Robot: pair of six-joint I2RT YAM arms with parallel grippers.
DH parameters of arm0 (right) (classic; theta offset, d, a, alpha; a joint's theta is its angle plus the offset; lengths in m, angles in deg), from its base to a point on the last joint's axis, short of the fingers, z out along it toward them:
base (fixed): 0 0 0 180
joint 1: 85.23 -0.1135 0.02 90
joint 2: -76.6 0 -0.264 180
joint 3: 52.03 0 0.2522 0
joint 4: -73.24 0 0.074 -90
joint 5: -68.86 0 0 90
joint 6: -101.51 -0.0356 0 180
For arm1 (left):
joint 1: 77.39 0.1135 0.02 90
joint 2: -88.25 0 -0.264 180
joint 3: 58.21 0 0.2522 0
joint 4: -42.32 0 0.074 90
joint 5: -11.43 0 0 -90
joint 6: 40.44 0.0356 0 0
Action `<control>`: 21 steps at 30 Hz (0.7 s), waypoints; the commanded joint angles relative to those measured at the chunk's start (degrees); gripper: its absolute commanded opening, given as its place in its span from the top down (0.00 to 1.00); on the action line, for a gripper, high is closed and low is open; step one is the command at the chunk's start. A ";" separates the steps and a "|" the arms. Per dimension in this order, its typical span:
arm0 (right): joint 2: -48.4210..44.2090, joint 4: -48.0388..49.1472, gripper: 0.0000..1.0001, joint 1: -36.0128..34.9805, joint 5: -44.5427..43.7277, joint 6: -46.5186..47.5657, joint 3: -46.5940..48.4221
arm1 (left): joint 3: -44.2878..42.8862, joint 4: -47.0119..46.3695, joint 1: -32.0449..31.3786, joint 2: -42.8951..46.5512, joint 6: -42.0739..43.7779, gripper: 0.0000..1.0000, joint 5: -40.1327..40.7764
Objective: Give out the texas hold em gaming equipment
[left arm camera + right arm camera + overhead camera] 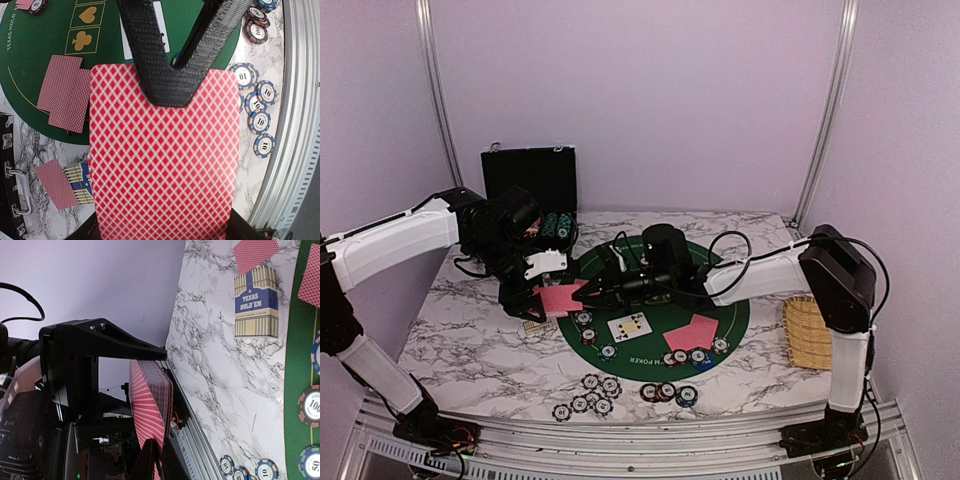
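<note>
My left gripper (552,296) is shut on a deck of red-backed playing cards (162,165), held level above the mat's left edge. The deck fills the left wrist view, and seen edge-on in the right wrist view it is the deck (150,395). My right gripper (588,292) reaches in from the right, its two black fingers (167,90) pinched together on the far edge of the top card. Two red-backed cards (692,331) lie on the green mat (730,300), with another overlapping pair (65,92) nearer the left. Stripe-edged chips (592,395) sit in groups by the front edge.
A striped Texas Hold'em card box (256,302) lies on the marble left of the mat, with one red-backed card (256,252) beside it. A face-up card (630,325) is at mid-mat. The black case (530,178) stands open at the back left. The woven tray (808,332) is at the right.
</note>
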 commanded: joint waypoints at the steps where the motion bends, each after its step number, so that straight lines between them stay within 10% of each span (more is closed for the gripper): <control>1: -3.31 -2.64 0.98 1.21 0.35 1.33 -0.80 | 0.28 1.14 -0.12 0.95 0.36 1.00 0.42; 13: -7.01 -8.09 1.00 4.61 0.52 5.29 -3.13 | 0.12 1.10 -0.14 1.04 0.31 1.00 1.16; 21: -11.87 -41.23 1.00 11.72 -12.43 30.66 4.73 | 0.19 1.15 -0.05 1.14 0.25 1.00 1.83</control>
